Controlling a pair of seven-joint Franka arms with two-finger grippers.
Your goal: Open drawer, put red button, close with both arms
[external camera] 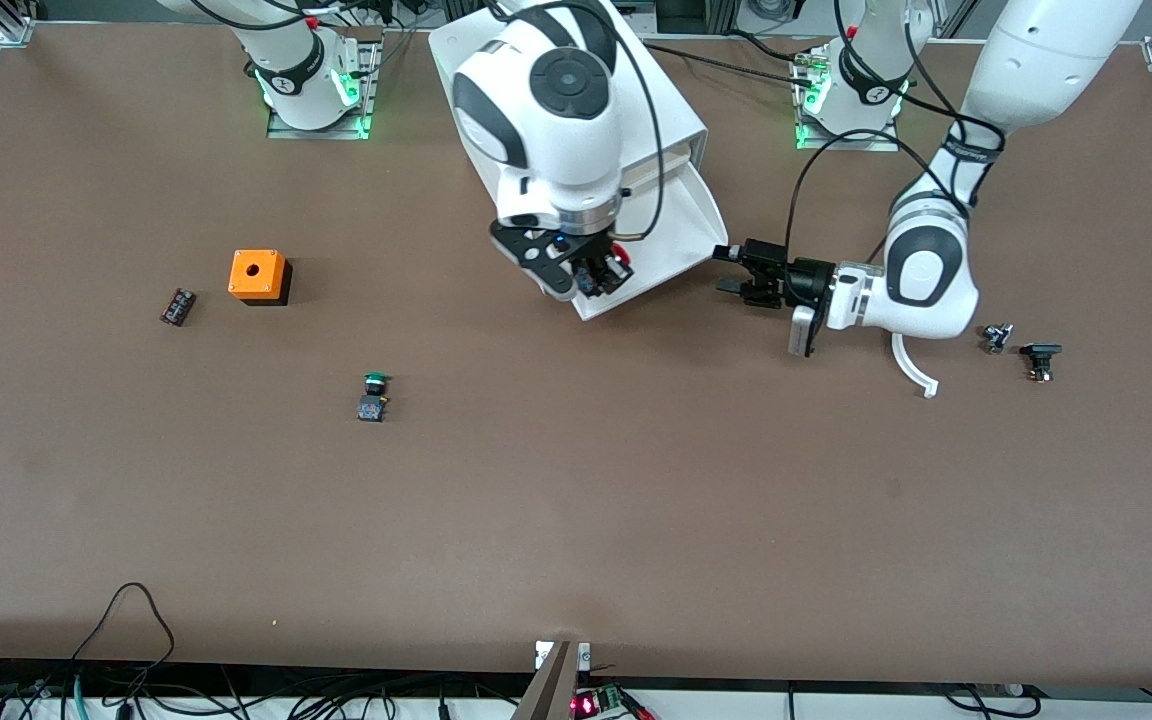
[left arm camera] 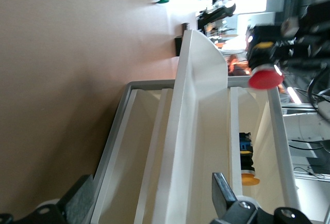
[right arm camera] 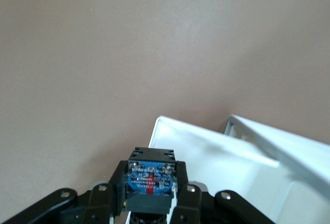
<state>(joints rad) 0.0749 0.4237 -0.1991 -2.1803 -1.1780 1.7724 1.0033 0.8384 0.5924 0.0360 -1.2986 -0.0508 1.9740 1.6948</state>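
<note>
The drawer (external camera: 686,225) stands pulled out of the white cabinet (external camera: 671,110), toward the front camera. My right gripper (external camera: 598,272) is over the drawer's front corner and is shut on the red button (external camera: 619,252). In the right wrist view the button's blue-and-black body (right arm camera: 149,177) sits between the fingers, above the drawer's rim (right arm camera: 206,141). My left gripper (external camera: 733,272) is open and empty, level with the drawer's side toward the left arm's end. In the left wrist view the drawer's white wall (left arm camera: 198,131) runs between its spread fingers (left arm camera: 221,188), and the red cap (left arm camera: 265,77) hangs above.
A green-capped button (external camera: 373,395), an orange box (external camera: 258,275) and a small black part (external camera: 177,306) lie toward the right arm's end. Small black parts (external camera: 1040,358) lie by the left arm. An orange-capped button (left arm camera: 247,164) lies inside the cabinet's drawers.
</note>
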